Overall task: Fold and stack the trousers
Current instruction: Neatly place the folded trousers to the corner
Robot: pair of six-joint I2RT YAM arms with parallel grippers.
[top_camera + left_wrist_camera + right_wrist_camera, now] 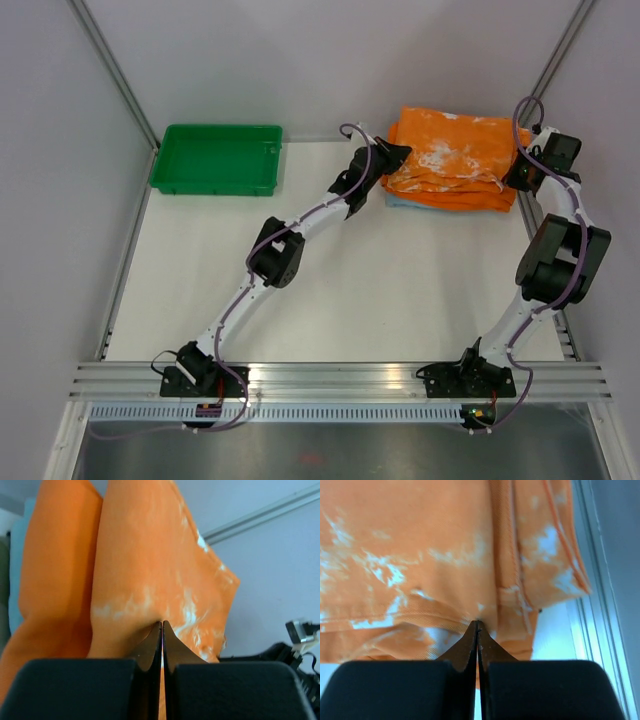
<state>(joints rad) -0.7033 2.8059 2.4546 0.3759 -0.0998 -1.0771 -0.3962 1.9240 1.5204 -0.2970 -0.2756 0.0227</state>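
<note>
The folded trousers (pixel 450 150), orange with white splashes, lie on top of a pile at the far right of the table. My left gripper (pixel 393 155) is at their left edge. In the left wrist view it (pixel 162 624) is shut, its tips pinching a fold of the trousers (pixel 150 570). My right gripper (pixel 515 172) is at the pile's right edge. In the right wrist view it (pixel 477 623) is shut too, with the trousers (pixel 420 555) puckered at its tips.
Under the trousers lie a plain orange folded cloth (pixel 55 555) and a light blue folded cloth (pixel 398 201). A green tray (pixel 216 158) stands at the far left. A metal rail (pixel 590 615) runs along the table's right edge, close to the pile.
</note>
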